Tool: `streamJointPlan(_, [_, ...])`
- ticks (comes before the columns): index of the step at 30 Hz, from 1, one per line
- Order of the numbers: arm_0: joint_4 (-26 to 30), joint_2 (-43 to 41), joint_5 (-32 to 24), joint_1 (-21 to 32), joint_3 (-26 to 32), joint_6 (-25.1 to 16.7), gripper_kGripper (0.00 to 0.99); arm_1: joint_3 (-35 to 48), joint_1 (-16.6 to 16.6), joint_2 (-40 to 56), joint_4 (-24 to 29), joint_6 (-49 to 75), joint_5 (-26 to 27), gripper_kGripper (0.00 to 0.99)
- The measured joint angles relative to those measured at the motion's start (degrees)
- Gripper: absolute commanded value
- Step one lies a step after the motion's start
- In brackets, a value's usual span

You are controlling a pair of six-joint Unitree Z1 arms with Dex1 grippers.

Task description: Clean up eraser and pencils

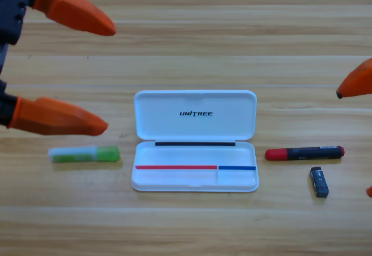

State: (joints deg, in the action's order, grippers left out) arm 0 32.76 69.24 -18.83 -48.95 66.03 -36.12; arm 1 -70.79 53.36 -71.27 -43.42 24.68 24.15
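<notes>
We see the wooden table [192, 227] lit brightly and evenly from overhead. It is paler toward 12 o'clock, where the boards carry a soft sheen, and warmer toward 6 o'clock. The white case [195, 115] at the centre is the brightest surface, its lid close to washed out. Shadows are short and soft: a thin dark line hugs the case on its 6 o'clock side, and a fainter one lies under the green tube [85, 154] toward 9 o'clock. The black pencil [305, 152] and the eraser [319, 181], toward 4 o'clock, carry small pale glints. At 10 o'clock the left gripper [110, 80] has evenly glowing orange jaws, darker along their lower edges.
</notes>
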Motion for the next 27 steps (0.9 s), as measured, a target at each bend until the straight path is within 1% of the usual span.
streamJointPlan(9, [0.00,0.56,-0.01,0.00,-0.06,0.00,0.969,0.07,0.00,0.00,0.00,-1.19,0.00,0.945])
streamJointPlan(14, [0.23,1.17,-0.01,0.00,-0.31,0.00,0.968,0.07,-0.03,0.03,0.00,-8.69,-1.62,0.948])
streamJointPlan(16, [0.97,1.55,-0.01,0.00,-0.31,0.00,0.968,0.07,-0.66,0.06,-0.15,-12.36,-2.27,0.948])
streamJointPlan(19, [1.74,1.95,-0.01,0.00,-0.28,0.00,0.968,0.05,-3.41,0.06,-2.72,-18.29,-3.70,0.948])
streamJointPlan(21, [1.77,2.05,0.01,0.00,-0.19,0.00,0.968,0.05,-5.58,0.06,-3.63,-22.42,-7.27,0.946])
streamJointPlan(23, [2.83,2.22,0.52,-0.01,0.47,-0.01,0.969,0.05,-6.84,0.06,-3.64,-26.40,-14.22,0.946])
streamJointPlan(24, [3.99,2.46,1.34,-0.01,1.48,-0.12,0.974,0.05,-7.42,0.05,-3.64,-27.78,-17.53,0.945])
streamJointPlan(25, [5.59,2.86,2.25,-0.01,3.10,-0.58,0.983,0.06,-7.91,0.05,-3.64,-28.31,-19.64,0.946])
streamJointPlan(27, [9.80,4.53,4.27,-0.01,7.74,-2.32,0.989,0.28,-8.51,0.03,-3.64,-29.31,-21.63,0.945])
